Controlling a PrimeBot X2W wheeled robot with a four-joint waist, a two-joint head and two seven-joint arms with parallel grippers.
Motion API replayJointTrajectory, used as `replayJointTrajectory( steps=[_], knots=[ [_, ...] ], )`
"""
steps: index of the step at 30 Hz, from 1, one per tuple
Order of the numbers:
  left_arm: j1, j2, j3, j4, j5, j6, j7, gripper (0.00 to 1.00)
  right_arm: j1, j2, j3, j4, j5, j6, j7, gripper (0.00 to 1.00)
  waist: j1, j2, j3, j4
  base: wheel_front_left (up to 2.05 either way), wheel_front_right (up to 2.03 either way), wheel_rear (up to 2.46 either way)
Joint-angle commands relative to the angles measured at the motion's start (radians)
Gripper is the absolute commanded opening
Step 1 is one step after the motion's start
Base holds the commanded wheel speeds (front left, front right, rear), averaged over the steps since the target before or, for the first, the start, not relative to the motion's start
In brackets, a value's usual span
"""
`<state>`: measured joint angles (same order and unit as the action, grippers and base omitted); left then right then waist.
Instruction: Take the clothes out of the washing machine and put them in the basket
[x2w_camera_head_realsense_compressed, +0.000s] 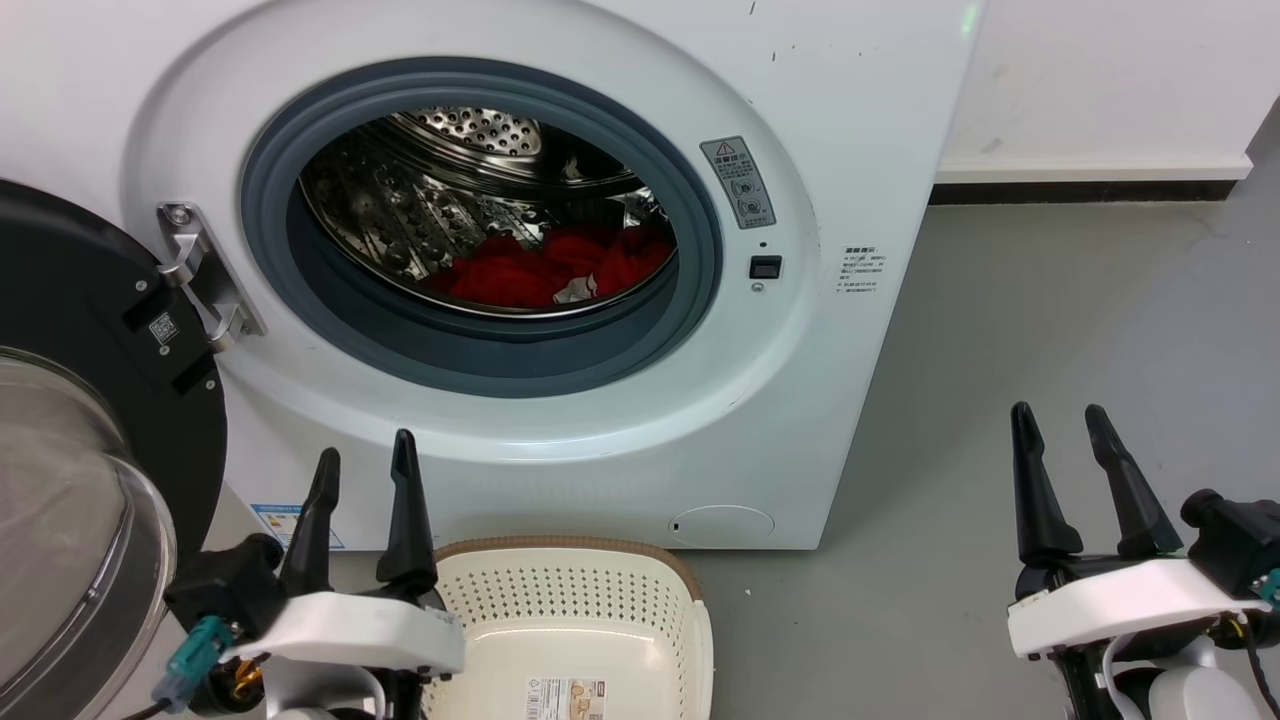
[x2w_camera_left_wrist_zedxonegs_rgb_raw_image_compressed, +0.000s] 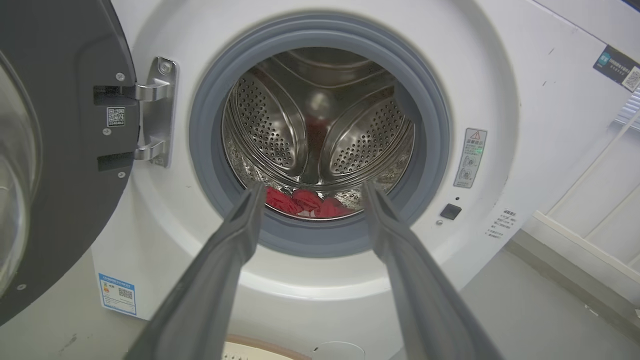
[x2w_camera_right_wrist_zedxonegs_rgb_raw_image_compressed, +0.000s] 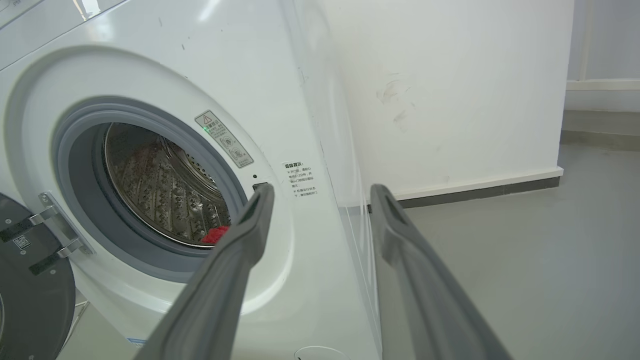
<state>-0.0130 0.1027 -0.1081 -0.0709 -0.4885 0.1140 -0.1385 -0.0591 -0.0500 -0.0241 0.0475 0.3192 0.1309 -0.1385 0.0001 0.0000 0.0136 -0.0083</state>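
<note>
- Clothes (x2w_camera_head_realsense_compressed: 545, 270): a red heap with a scrap of white showing, lying on the bottom of the steel drum (x2w_camera_head_realsense_compressed: 420, 210) inside the washing machine (x2w_camera_head_realsense_compressed: 850, 150), a little right of the porthole's centre.
- Door (x2w_camera_head_realsense_compressed: 80, 400): swung wide open to the left on its metal hinge (x2w_camera_head_realsense_compressed: 205, 280). The grey gasket (x2w_camera_head_realsense_compressed: 480, 350) ring is exposed all round.
- Basket (x2w_camera_head_realsense_compressed: 570, 548): on the floor (x2w_camera_head_realsense_compressed: 1050, 330), just in front of the machine and below the porthole. It is upright, with a paper label (x2w_camera_head_realsense_compressed: 565, 697) on its bottom.
- Left pincer (x2w_camera_head_realsense_compressed: 365, 445): fingers spread apart and empty, outside the machine, just beside the basket's left rim (in the left wrist view the two fingers frame the lower porthole, with the red heap between them).
- Right pincer (x2w_camera_head_realsense_compressed: 1058, 410): fingers likewise spread and empty, over bare floor to the right of the machine, well apart from the red heap and the basket.
- In the right wrist view the machine's front corner sits between the fingers, and a small patch of red is visible in the drum.
</note>
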Motion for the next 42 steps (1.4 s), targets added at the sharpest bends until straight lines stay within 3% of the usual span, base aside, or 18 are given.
replayJointTrajectory(
  steps=[1, 25, 31, 34, 42],
  knots=[
    [0.001, 0.015, -0.016, -0.003, 0.031, 0.017, -0.011, 1.00, -0.010, -0.001, 0.001, -0.013, -0.037, 0.000, -0.012, 1.00, 0.0000, 0.0000, 0.000, 0.000, 0.00, 0.00, 0.00],
    [0.026, 0.045, -0.096, 0.088, 0.231, 0.084, -0.070, 1.00, 0.006, -0.001, 0.013, -0.007, -0.294, 0.000, -0.069, 1.00, -0.0001, 0.0000, -0.004, -0.002, 0.00, 0.00, 0.00],
    [0.037, 0.018, -0.054, 0.081, 0.239, 0.062, -0.080, 1.00, 0.011, 0.000, 0.013, -0.003, -0.328, 0.000, -0.082, 1.00, -0.0001, 0.0000, -0.005, -0.004, 0.00, 0.00, 0.00],
    [0.055, 0.000, -0.034, 0.100, 0.231, 0.025, -0.087, 1.00, 0.014, 0.000, 0.010, 0.005, -0.338, 0.000, -0.089, 1.00, -0.0001, 0.0000, -0.006, -0.005, 0.00, 0.00, 0.00],
    [0.058, -0.009, -0.006, 0.112, 0.351, -0.004, -0.104, 1.00, 0.017, 0.000, 0.008, 0.015, -0.387, 0.000, -0.102, 1.00, -0.0001, 0.0000, -0.007, -0.007, 0.00, 0.00, 0.00]
  ],
)
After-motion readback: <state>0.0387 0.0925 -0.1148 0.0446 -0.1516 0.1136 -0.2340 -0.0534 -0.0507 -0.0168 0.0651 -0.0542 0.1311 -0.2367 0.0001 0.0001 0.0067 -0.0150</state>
